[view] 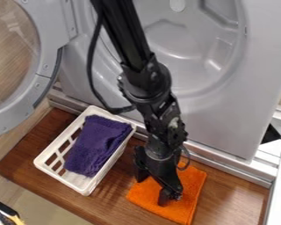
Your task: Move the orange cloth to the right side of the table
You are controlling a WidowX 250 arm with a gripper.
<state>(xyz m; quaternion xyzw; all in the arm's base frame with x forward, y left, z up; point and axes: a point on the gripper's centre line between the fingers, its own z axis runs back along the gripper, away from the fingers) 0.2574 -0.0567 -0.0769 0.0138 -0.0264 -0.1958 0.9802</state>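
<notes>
Orange cloth (189,192) lay on the wooden tabletop (229,188) at the lower centre of the frame, a little to the right of the middle; it was spread mostly flat, with one corner near the bottom edge of the picture. The pincer (153,191) was down over its left part, the two fingers parted, one by the cloth's left margin and the other above the fabric; they were not closed together, though from this slanted angle I could not fairly tell whether a fold was caught between them. To the left stood the white basket (60,179) with the purple cloth (96,145) inside, well clear of the job.

As to progress, I judged the task partway along at best; the orange cloth was already right of the basket, but it lay apart from the tabletop's right-hand end, so some travel towards the lower right of the frame seemed left to do. What remained, in my reading, was to press on the cloth with parted fingers, slide it rightwards, and lift off there.
</notes>
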